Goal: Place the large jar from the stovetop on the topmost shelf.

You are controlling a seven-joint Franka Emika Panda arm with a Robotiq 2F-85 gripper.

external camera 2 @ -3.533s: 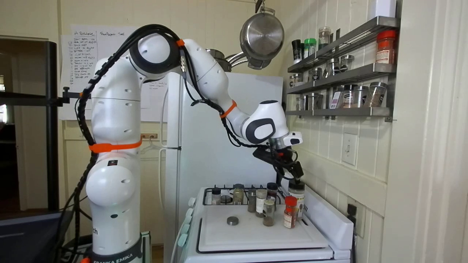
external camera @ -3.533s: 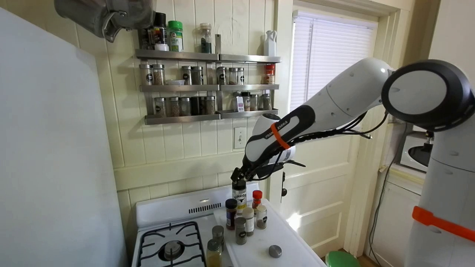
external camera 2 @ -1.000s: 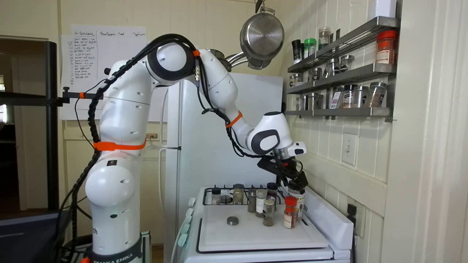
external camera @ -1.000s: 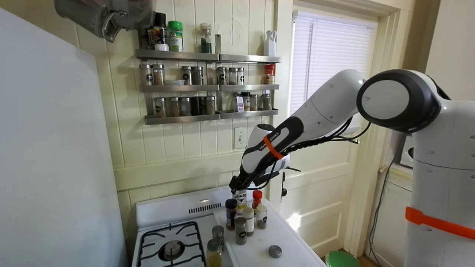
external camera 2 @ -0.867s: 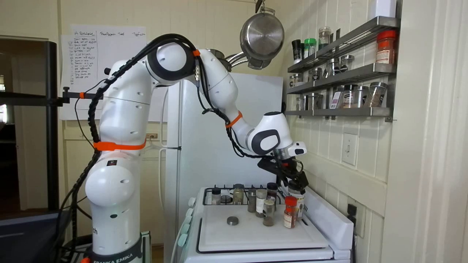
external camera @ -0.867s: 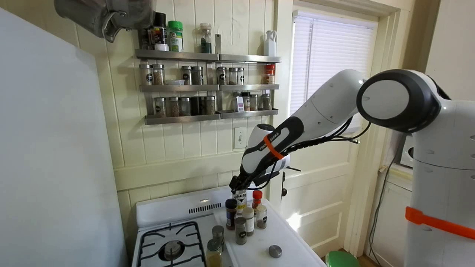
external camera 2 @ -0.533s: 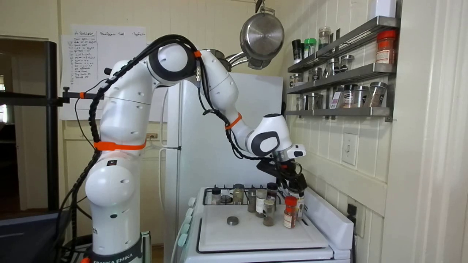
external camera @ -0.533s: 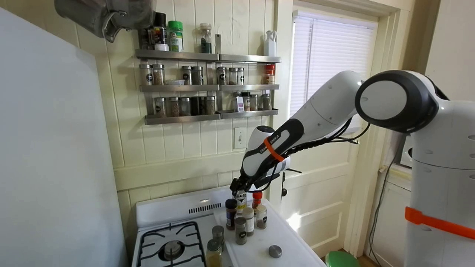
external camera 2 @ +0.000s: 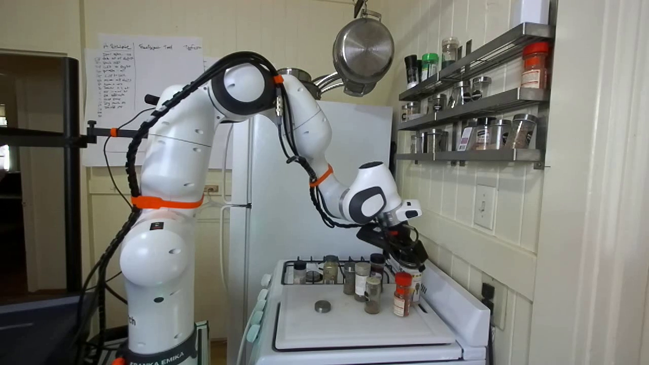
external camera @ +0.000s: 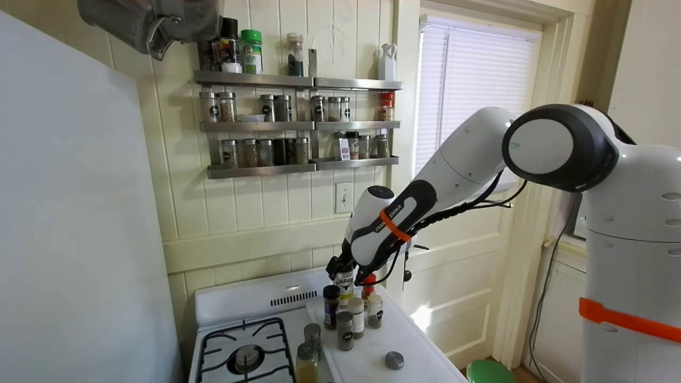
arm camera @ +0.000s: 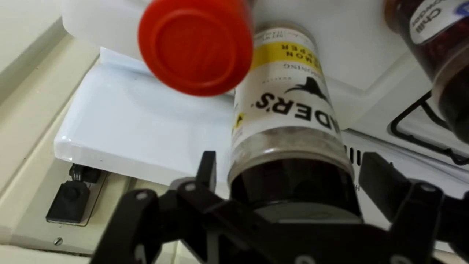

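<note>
The large jar [external camera: 344, 287] stands upright on the stovetop [external camera: 367, 354], near its back panel. It has a white and yellow label and a dark lid; it also shows in an exterior view [external camera 2: 415, 279] and the wrist view [arm camera: 293, 106]. My gripper [arm camera: 289, 165] is open around the jar's lid, one finger on each side with a visible gap. In both exterior views the gripper [external camera: 340, 266] [external camera 2: 413, 258] is low over the jar and hides most of its lid. The topmost shelf [external camera: 255, 80] is the rack's upper metal tier, also seen in an exterior view [external camera 2: 476, 60].
A red-capped bottle [external camera 2: 402, 296] stands close beside the jar. A dark-capped bottle [external camera: 331, 308] and several spice jars stand in front. A loose round lid [external camera: 395, 360] lies on the cover. The topmost shelf holds a green-capped jar [external camera: 251, 53] and a white bottle [external camera: 388, 63]. Pots [external camera 2: 363, 50] hang above.
Over the last seconds my gripper has come down from above the jar until its fingers flank the lid. The hand has then tilted slightly. The jar has not visibly moved.
</note>
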